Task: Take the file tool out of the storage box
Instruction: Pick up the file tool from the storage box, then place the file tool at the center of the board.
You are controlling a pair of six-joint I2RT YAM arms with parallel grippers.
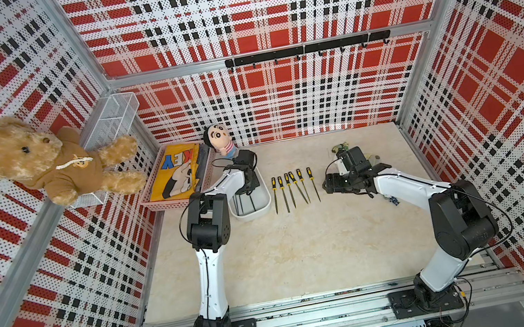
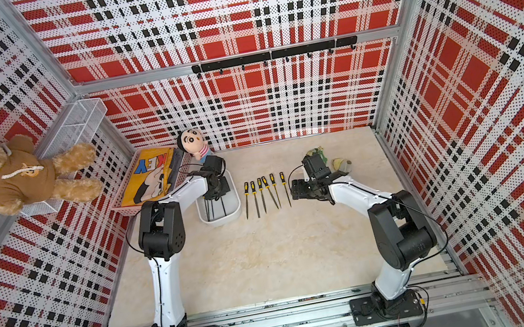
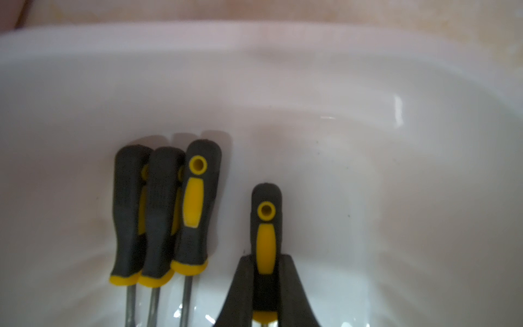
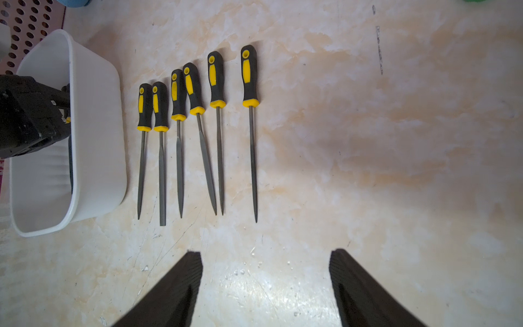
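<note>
As the left arm dips into the box (image 1: 252, 214): jaws closed on one file (image 3: 266, 215), with a lift out the likely next move.
Tabletop (image 1: 306, 255): pale marble look; the box sits toward its far left corner, with six files (image 4: 218, 85) in a row just right of it.
Box: white tub, its length running from far edge toward near edge; pink basket (image 1: 169, 204) just beside its left wall.
Left gripper (image 3: 266, 259): down inside the box, clamped on the file's handle, low on the grip near the yellow collar.
Right gripper (image 4: 266, 252): jaws wide apart, holding nothing, over bare tabletop by the row. It is well apart from the box, so the left arm is plainly nearer.
File axis: along the box's length, handle end toward the far wall, blade toward the near wall.
Other files (image 3: 158, 212): three, handles touching, beside the held one but apart from it.
Hidden: the held file's blade runs out of the wrist view. In both top views the gripper covers the handles. Whether the file is off the box floor cannot be told.
</note>
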